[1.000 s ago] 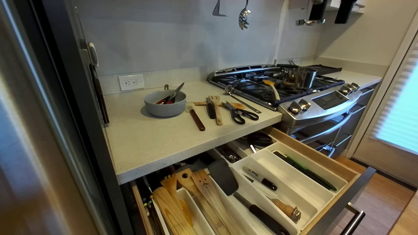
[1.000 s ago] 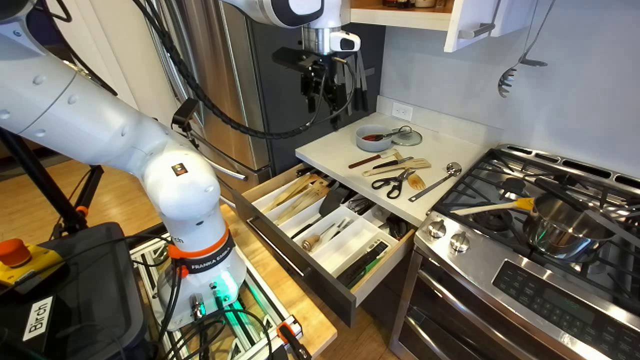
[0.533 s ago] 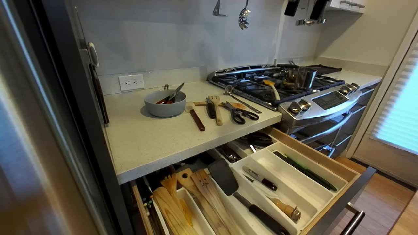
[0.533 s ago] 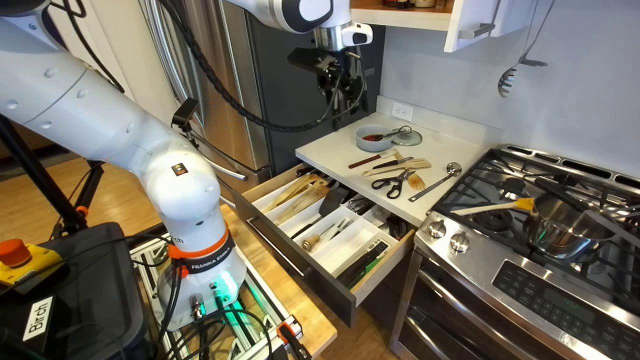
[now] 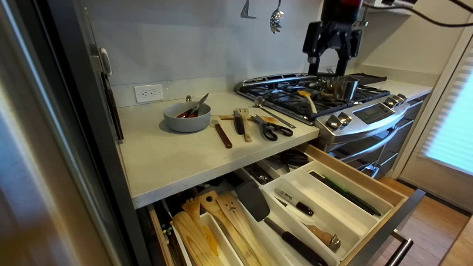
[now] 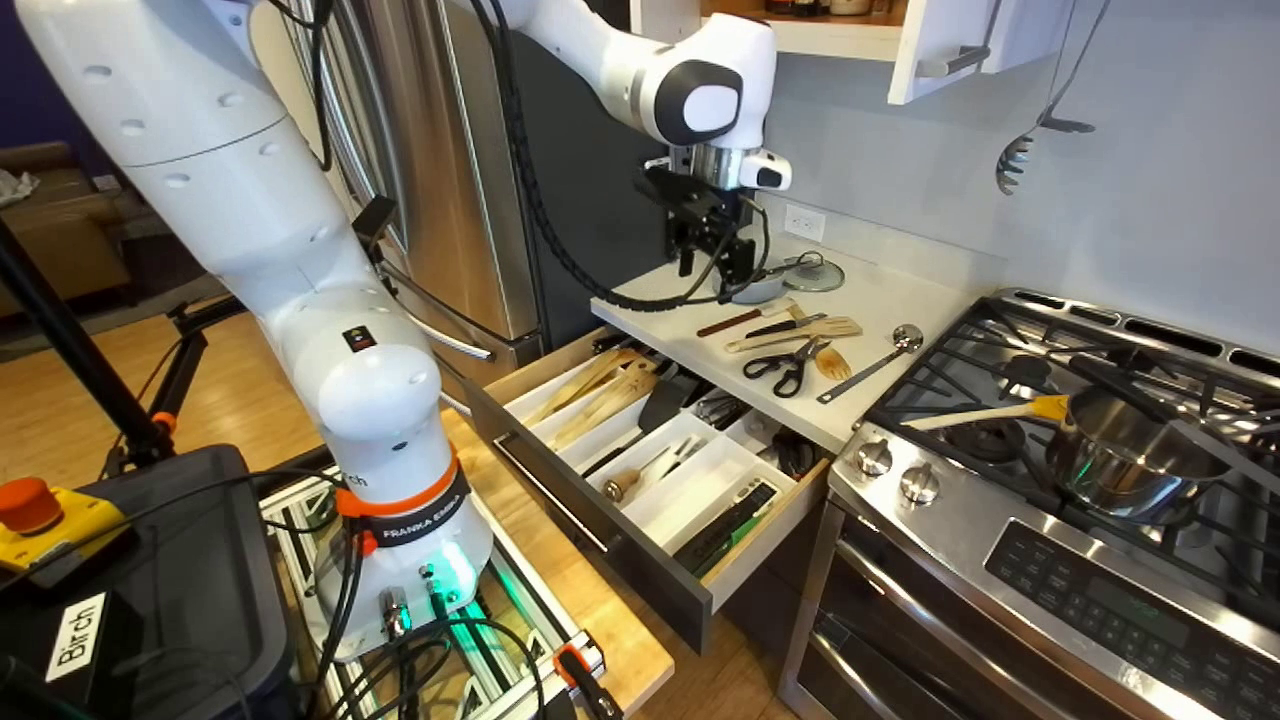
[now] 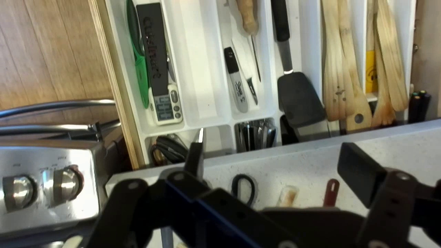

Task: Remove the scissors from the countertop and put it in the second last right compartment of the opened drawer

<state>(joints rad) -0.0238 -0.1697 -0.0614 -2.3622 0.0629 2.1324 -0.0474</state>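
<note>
The scissors lie flat on the countertop, black looped handles toward its front edge, in both exterior views [image 5: 269, 127] [image 6: 798, 358]. In the wrist view one black loop [image 7: 242, 175] shows between my fingers; the rest is hidden behind the gripper. The pale countertop [image 5: 177, 159] is above the pulled-out drawer [image 5: 369, 181], which has light wood sides and a white divided tray. A bare white slot [image 5: 329, 195] lies beside the rightmost slot. My gripper [image 5: 327, 69] is open and empty, high above the counter; its fingers are wide apart in the wrist view [image 7: 275, 165].
A grey bowl [image 5: 186, 118] with utensils and several loose tools, including a brown-handled one [image 5: 224, 136] and a ladle [image 5: 275, 115], are on the counter. The stove [image 6: 1000, 470] with a pot [image 6: 1130, 460] stands beside it. A dark timer [image 7: 155, 51] fills the rightmost slot.
My arm has swung forward and come down over the counter. The gripper has dropped into sight above the stove in an exterior view. The scissors and drawer have not moved.
</note>
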